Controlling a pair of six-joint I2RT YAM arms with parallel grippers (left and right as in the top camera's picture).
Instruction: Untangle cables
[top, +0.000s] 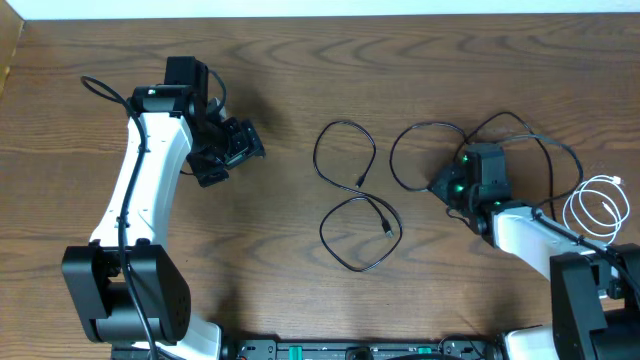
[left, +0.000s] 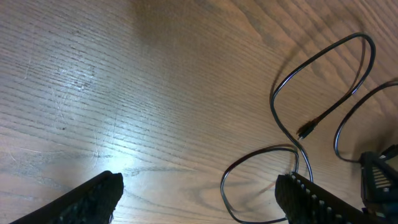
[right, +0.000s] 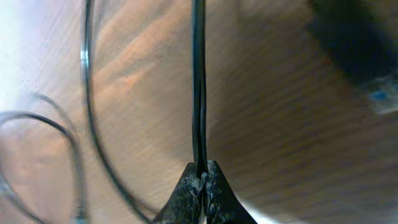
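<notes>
Cable (right: 199, 93) runs straight ahead from your right gripper (right: 202, 180), which pinches it tight (your left gripper (left: 199, 183) hangs wide open, empty, well apart).

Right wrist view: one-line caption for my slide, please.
Right gripper pinches a black cable that runs straight up the frame over the wooden table.

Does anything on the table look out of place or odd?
Nothing damaged. The white cable lies coiled at the far right by the right arm, apart from the looped black cable mid-table.
</notes>
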